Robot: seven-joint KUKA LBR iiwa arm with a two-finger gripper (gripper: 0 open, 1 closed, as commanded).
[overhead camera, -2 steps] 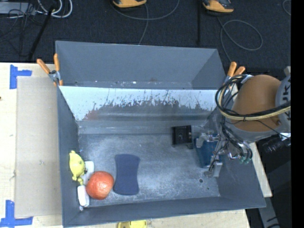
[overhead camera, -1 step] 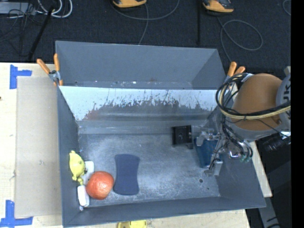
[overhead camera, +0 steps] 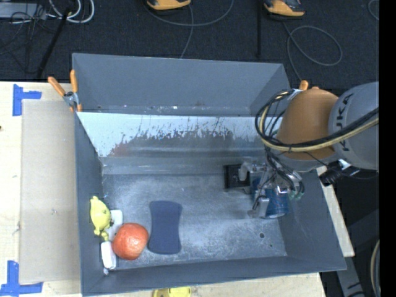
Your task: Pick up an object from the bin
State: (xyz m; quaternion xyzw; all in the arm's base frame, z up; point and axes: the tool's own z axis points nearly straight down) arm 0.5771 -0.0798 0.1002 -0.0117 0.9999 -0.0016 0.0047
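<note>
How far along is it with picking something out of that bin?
Done: the gripper is down at the bin's right side. In hand: it is at a small blue can-like thing; a grip is unconfirmed. Left: lifting it out. The orange ball, yellow toy and dark blue pad lie at lower left.

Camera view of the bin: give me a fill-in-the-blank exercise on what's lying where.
1. The orange-red ball lies between the yellow toy and the dark ____ pad.
2. Those three lie at the view's ____ end of the bin.
3. The gripper is at the view's ____ side, beside a small blue thing.
Missing words: blue; left; right.
</note>
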